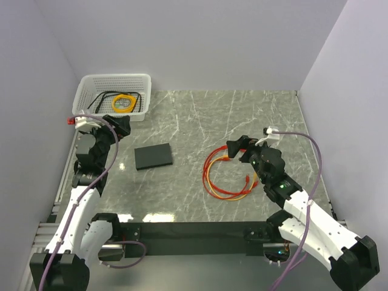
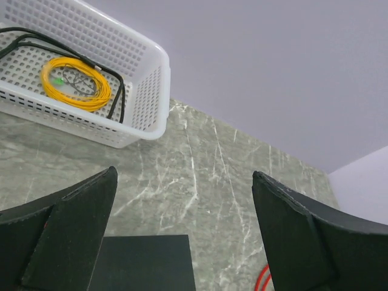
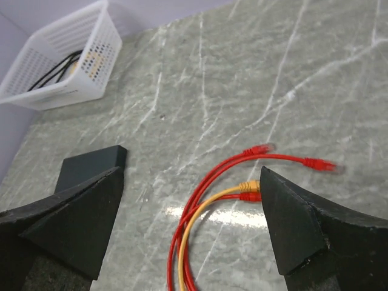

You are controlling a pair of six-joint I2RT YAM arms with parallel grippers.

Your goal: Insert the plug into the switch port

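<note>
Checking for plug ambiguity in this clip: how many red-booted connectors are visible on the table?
3, all in the right wrist view: upper red plug; right red plug; lower red plug, against the orange connector. Others may be hidden.

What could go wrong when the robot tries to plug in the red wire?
The orange plug sits right beside a red plug, so the open right claw might grab the wrong one. The red wire and orange wire are looped together and could drag along. The black box lies loose; it may slide when pushed.
</note>
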